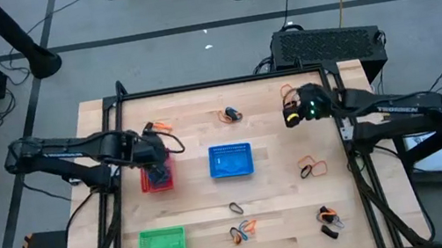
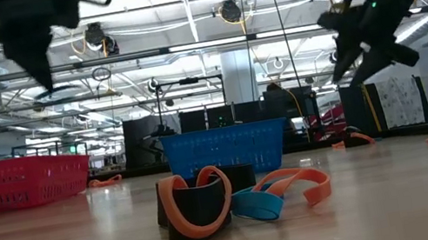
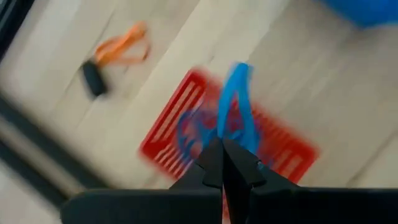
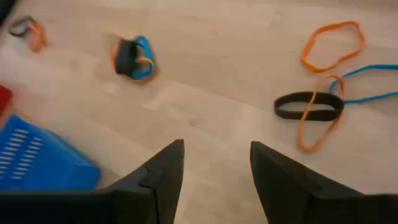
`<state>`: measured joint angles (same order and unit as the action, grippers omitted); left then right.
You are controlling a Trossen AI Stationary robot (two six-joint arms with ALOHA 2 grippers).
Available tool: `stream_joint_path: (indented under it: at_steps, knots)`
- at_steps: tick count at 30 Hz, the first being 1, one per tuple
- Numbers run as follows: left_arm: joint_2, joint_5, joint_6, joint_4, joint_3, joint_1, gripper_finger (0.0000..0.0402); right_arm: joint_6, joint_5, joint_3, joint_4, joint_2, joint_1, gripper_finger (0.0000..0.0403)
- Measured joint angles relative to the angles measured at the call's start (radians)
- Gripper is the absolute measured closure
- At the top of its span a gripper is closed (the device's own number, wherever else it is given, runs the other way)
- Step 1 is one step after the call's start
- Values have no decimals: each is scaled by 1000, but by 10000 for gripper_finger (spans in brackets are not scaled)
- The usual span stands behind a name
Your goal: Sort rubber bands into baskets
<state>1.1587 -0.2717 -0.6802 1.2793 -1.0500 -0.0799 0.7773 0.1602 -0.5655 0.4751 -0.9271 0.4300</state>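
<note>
A blue rubber band (image 3: 237,99) hung pinched between the closed fingertips of the left gripper (image 3: 222,149), directly over the red basket (image 3: 186,102), which already held blue bands (image 3: 193,134). In the overhead view that basket (image 1: 157,178) sat left of centre with the left gripper (image 1: 154,152) above it.

Three baskets were on the table: the red one, a blue basket (image 1: 231,161) at the centre, and a green basket (image 1: 162,246) at lower left.

Loose bands lay in about seven clusters on the wood:
- an orange-and-black pair (image 1: 160,128) near the red basket's upper edge
- a small clump (image 1: 231,115) at upper centre
- an orange loop (image 1: 288,91) at upper right
- orange loops (image 1: 310,166) right of the blue basket
- a single dark loop (image 1: 235,207) below the blue basket
- an orange, blue and black clump (image 1: 241,230) at lower centre
- a dark-and-orange group (image 1: 329,220) at lower right

Exact band counts inside the clumps could not be told.

The right gripper (image 1: 294,115) hovered at upper right of the table, its jaws apart and empty. In its wrist view the gripper (image 4: 216,163) looked down on a black band crossed by orange and blue loops (image 4: 317,107) and a black-blue-orange bundle (image 4: 132,57).
</note>
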Motion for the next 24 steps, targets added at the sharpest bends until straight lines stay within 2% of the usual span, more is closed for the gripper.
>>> stream_joint_path:
  at_steps: [3, 8, 13, 24]
  knots:
    - [0, 2, -38, 77, 14, 0, 401, -80, -83, 0, -29, -54, 71, 227]
    - [0, 62, -86, 98, 76, -1, 401, -86, -83, 0, 27, -130, 200, 227]
    - [1, 112, -152, 90, 163, -1, 401, -90, -80, 0, -7, -196, 313, 227]
    - [1, 85, -145, -111, 198, -1, 401, -74, -31, 0, -105, -311, 489, 227]
